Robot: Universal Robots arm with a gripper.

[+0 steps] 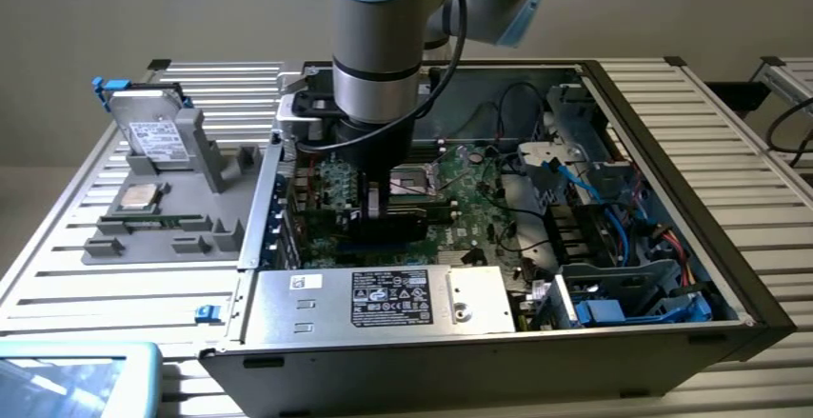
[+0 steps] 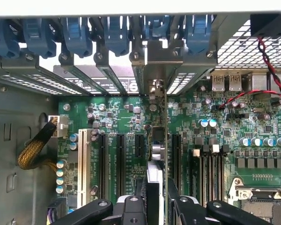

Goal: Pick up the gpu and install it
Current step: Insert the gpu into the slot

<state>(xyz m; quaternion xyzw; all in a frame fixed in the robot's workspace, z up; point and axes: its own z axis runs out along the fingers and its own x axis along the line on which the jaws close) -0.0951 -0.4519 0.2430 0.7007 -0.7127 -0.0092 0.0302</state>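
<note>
Open computer case (image 1: 661, 132) lying on its side on a slatted aluminium worktop (image 1: 76, 275), interior upward. Robot arm (image 1: 375, 47) lowered vertically into the case, over the green motherboard (image 1: 483, 199).

Hand (image 2: 155, 199) partly closed on the gpu (image 2: 165, 140), one black finger (image 2: 131, 211) on each face of the card. Card held on edge, upright over the motherboard, in line with the black expansion slots (image 2: 120, 164) and close above the board; whether its lower edge touches a slot cannot be told. Metal end bracket of the card (image 2: 157, 63) up against the rear wall of the case, among the row of blue retaining clips (image 2: 117, 33). In the exterior view, gpu (image 1: 394, 213) seen as a dark card just below the wrist, near the middle of the motherboard.

White expansion slot (image 2: 81, 161) beside the black ones, toward the braided yellow cable bundle (image 2: 35, 150). Processor socket (image 2: 264, 194) and memory slots (image 2: 208, 171) on the other side of the card.

Silver power supply with label (image 1: 381, 299) along the near wall of the case. Blue cables and drive cage (image 1: 623, 285) at the case end on the exterior view's right.

Grey parts fixture (image 1: 166, 199) on the worktop at the exterior view's left, beside the case, carrying a silver hard drive with white label (image 1: 152, 132), propped upright, a processor (image 1: 137, 197) and a narrow green memory stick (image 1: 159, 220).
</note>
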